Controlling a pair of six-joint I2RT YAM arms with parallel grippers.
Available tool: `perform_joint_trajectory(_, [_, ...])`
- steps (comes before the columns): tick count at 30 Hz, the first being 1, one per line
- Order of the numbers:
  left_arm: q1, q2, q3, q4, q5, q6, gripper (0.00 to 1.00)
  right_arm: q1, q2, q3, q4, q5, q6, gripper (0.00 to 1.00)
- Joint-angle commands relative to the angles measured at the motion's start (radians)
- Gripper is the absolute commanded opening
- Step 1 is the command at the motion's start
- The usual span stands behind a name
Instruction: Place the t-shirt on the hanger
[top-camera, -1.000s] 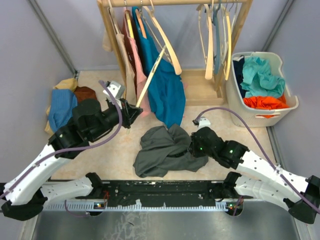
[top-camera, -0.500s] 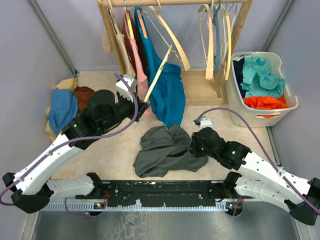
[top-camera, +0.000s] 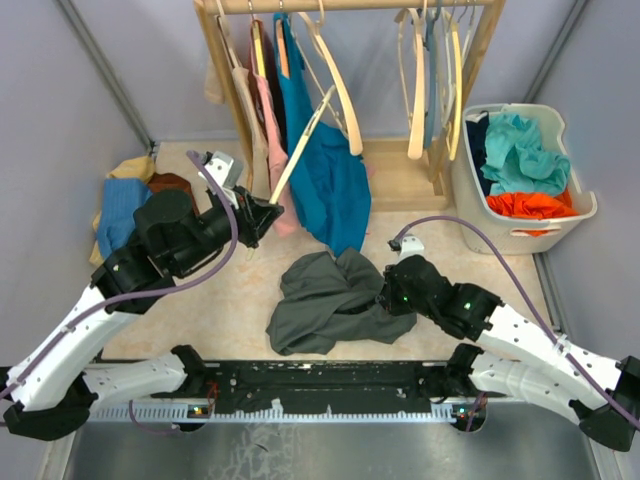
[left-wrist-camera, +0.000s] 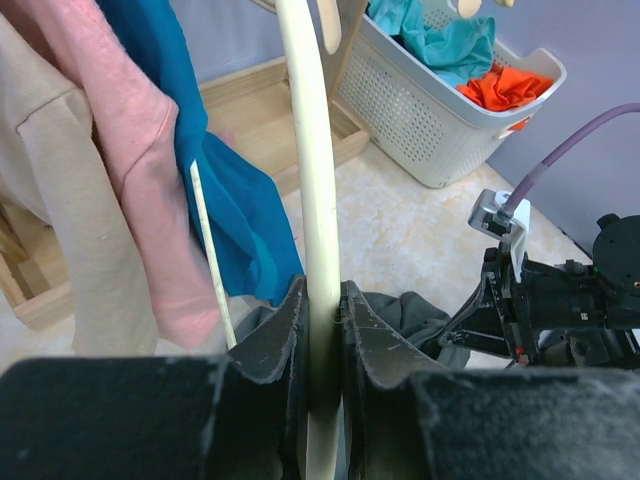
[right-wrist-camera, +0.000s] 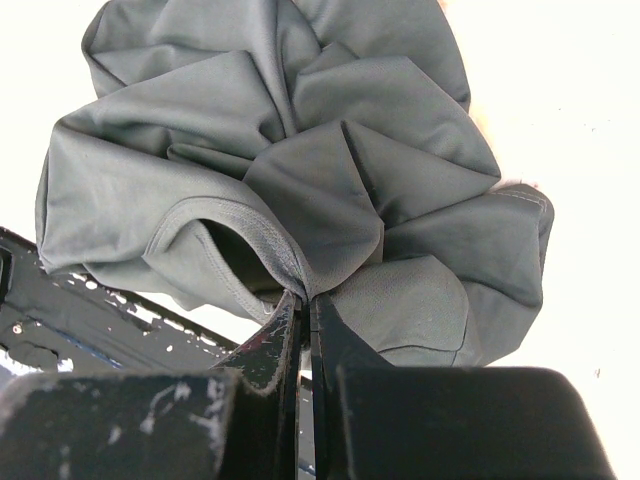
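The dark grey t-shirt (top-camera: 330, 300) lies crumpled on the table in front of the arms; it fills the right wrist view (right-wrist-camera: 300, 170). My right gripper (top-camera: 386, 296) is shut on a fold of it at its right edge (right-wrist-camera: 306, 292). My left gripper (top-camera: 268, 213) is shut on the lower end of a pale wooden hanger (top-camera: 305, 130) that leans up toward the rail, its top still among the hanging clothes. In the left wrist view the hanger arm (left-wrist-camera: 312, 160) runs up from between my fingers (left-wrist-camera: 322, 310). The hanger's hook is hidden among the clothes.
A wooden rack (top-camera: 225, 80) at the back holds a teal shirt (top-camera: 325, 170), a pink garment (top-camera: 272, 140) and several empty hangers (top-camera: 430, 80). A white laundry basket (top-camera: 520, 232) of clothes stands at the right. A pile of clothes (top-camera: 125, 205) lies at the left.
My left arm swung right and forward with the hanger half a second ago, then drew back left to about where it began. The right gripper and the t-shirt stayed put.
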Motion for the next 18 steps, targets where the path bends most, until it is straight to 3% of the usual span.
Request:
perform_joint_trajectory(1, [0.004,0.002,0.070,-0.041,-0.025,-0.023,0.00,-0.008,-0.016,-0.002,0.020,0.003,-0.006,0.00])
perform_joint_trajectory(18, [0.004,0.059,0.186,-0.283,-0.029,-0.051,0.01,-0.008,-0.016,0.012,0.018,-0.003,-0.007,0.00])
